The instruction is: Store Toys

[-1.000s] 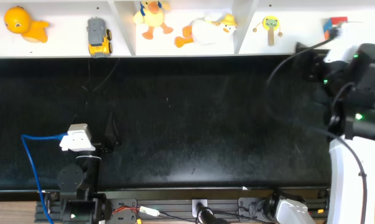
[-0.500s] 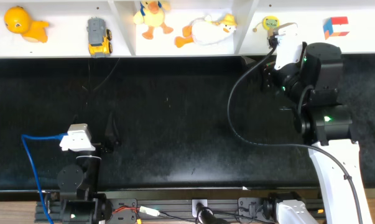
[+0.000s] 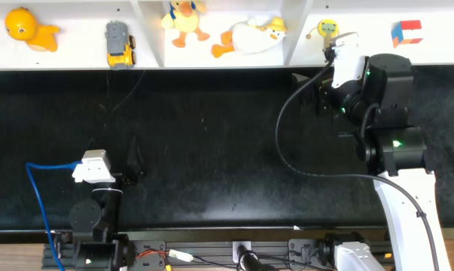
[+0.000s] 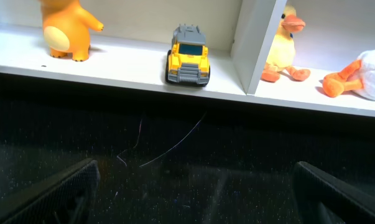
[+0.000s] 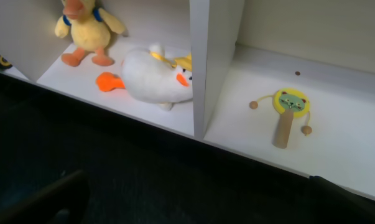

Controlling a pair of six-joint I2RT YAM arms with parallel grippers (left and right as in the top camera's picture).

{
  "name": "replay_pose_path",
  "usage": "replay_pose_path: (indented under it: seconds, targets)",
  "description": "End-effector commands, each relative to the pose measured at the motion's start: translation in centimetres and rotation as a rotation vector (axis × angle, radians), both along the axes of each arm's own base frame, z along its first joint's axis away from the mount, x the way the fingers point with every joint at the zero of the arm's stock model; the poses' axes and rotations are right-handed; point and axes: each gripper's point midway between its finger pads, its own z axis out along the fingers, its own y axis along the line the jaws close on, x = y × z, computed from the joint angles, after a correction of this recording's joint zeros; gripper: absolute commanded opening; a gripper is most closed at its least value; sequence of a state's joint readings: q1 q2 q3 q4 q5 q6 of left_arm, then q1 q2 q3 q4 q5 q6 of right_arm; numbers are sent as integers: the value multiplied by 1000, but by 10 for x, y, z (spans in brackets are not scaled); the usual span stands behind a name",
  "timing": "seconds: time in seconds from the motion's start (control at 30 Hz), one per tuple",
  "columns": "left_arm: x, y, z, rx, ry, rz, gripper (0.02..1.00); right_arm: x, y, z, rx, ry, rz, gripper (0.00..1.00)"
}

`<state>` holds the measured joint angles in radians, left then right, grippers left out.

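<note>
Toys sit in the white shelf's compartments at the table's far edge: an orange duck [image 3: 31, 28], a yellow truck [image 3: 120, 44], a yellow duck plush [image 3: 184, 19], a white duck plush [image 3: 249, 36], a small rattle drum [image 3: 328, 31] and a coloured cube [image 3: 407, 32]. My right gripper [image 5: 193, 208] is open and empty over the black mat, facing the divider between the white duck plush [image 5: 156, 78] and the rattle drum [image 5: 287, 112]. My left gripper [image 4: 199, 199] is open and empty, low near its base, facing the yellow truck [image 4: 188, 55].
The white shelf [image 3: 227, 62] has upright dividers [image 5: 215, 62] between its compartments. A black mat [image 3: 211, 143] covers the table. A blue cable [image 3: 38, 188] loops by the left arm's base, and a black cable [image 3: 287, 143] hangs from the right arm.
The right arm has swung left from the cube's compartment at the far right to the rattle drum's compartment, then held still. The left arm has not moved.
</note>
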<state>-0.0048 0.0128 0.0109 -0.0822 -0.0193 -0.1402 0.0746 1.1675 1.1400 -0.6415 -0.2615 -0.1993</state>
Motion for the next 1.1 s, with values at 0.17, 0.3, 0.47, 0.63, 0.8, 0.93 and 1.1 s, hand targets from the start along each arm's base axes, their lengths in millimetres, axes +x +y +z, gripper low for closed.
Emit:
replay_pose_path:
  seconds: [0.17,0.3,0.47,0.63,0.8,0.93,1.1]
  targets:
    - [0,0,1,-15,-6,1,996,-46,-2,40,4,-97,10,996]
    - [0,0,1,-15,-6,1,998,-75,-4,63,10,-181,10,996]
    - [0,0,1,-15,-6,1,998,-106,-6,72,16,-267,10,996]
    - [0,0,1,-15,-6,2,998,-133,-8,55,19,-305,10,996]
    - [0,0,1,-15,-6,2,998,-143,-14,29,15,-380,-19,998]
    - [0,0,1,-15,-6,1,998,-141,-24,11,158,-439,-136,996]
    - [0,0,1,-15,-6,1,998,-137,-43,-12,350,-467,-308,993]
